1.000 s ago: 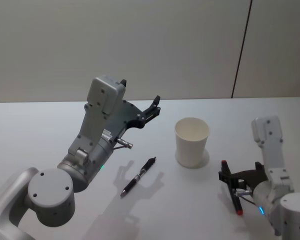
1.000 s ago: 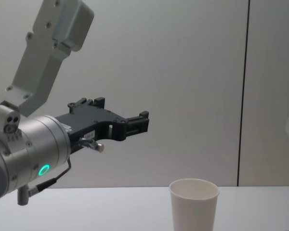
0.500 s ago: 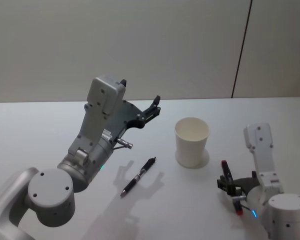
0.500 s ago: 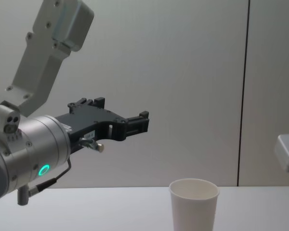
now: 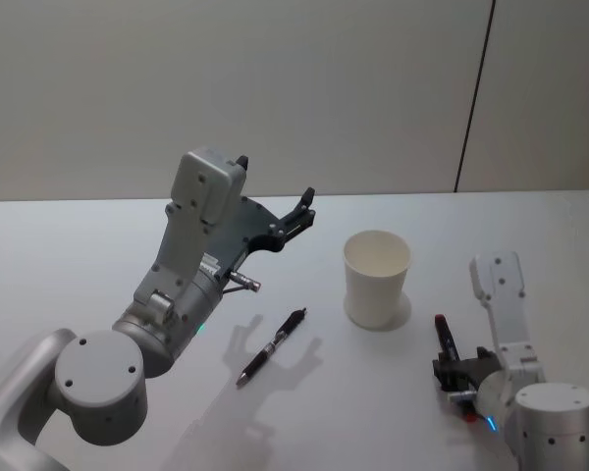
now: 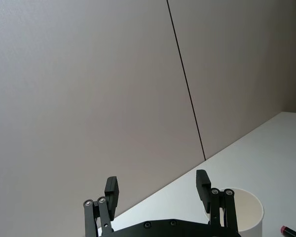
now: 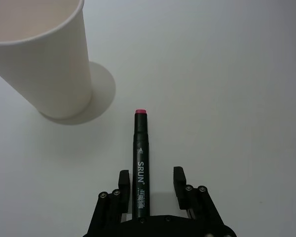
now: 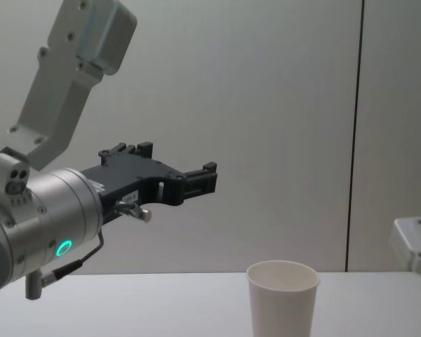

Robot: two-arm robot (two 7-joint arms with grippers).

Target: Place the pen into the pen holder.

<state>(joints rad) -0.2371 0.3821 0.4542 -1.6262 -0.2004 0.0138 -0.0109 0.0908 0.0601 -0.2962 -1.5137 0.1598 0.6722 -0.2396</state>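
The pen holder is a white paper cup (image 5: 377, 280) standing upright right of the table's middle, also in the chest view (image 8: 283, 302). A dark marker pen (image 7: 140, 163) with red ends lies on the table near the cup (image 7: 44, 59). My right gripper (image 7: 151, 178) is low over it, open, one finger on each side of the marker's barrel. In the head view this gripper (image 5: 455, 373) sits over the marker (image 5: 443, 337). A black ballpoint pen (image 5: 272, 346) lies left of the cup. My left gripper (image 5: 304, 211) hangs open in the air above it, holding nothing.
The white table (image 5: 69, 255) runs back to a plain wall with a dark vertical seam (image 5: 474, 98). The left arm's body (image 8: 49, 217) fills the left of the chest view, with its gripper (image 8: 207, 179) above the cup's height.
The right arm has come down, lowering its gripper over the marker so the fingers now straddle it. The left arm, cup and ballpoint have not moved.
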